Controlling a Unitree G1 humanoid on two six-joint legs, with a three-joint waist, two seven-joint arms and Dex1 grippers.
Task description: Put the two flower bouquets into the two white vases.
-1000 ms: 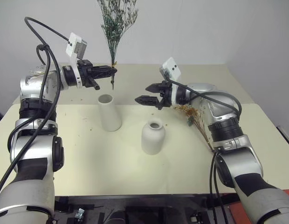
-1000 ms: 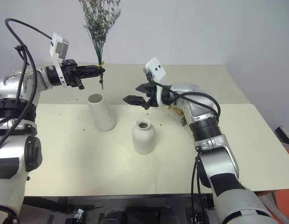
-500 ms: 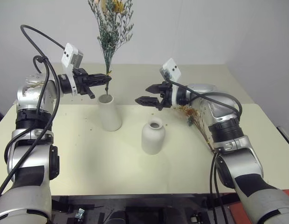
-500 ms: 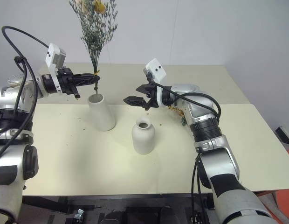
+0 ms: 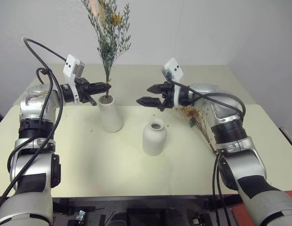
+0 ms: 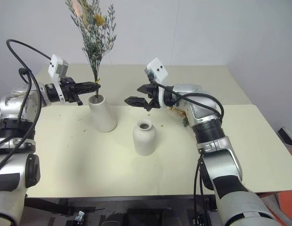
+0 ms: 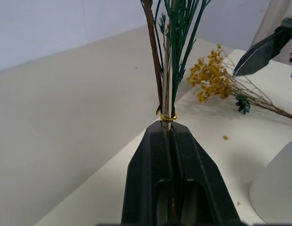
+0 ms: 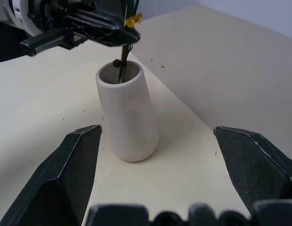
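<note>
At a cream table [image 5: 113,155], I am pinching the grey-green sprig bunch [image 5: 107,35] in my left gripper [image 5: 104,86], both black fingers pressed flat together on the stems just below the little gold tie, with the stem ends already reaching down into the wide mouth of the taller white vase [image 5: 109,113]. The bunch is standing nearly upright above my fingers, its yellow ball and peach plume at the top. It is looking feather-light and dry, so I am judging the heads brittle and likely to shed, while the bound stems are the one stiff, safe place to hold it; low on the stems is also leaving little stalk below my grip to snag the rim. The vase is reading as smooth, hard ceramic that could tip if the stems drag sideways against its wall. My right gripper [image 5: 148,94] is hanging empty over the table between the two vases, its fingers spread wide. The shorter narrow-necked vase [image 5: 154,137] is standing unfilled near the tall one, and the yellow-orange dried bunch [image 5: 197,117] is lying on the table beside my right forearm; its thin brown stems are looking frail, so I am expecting to take it low, by the gathered stalks, for that tighter neck.
</note>
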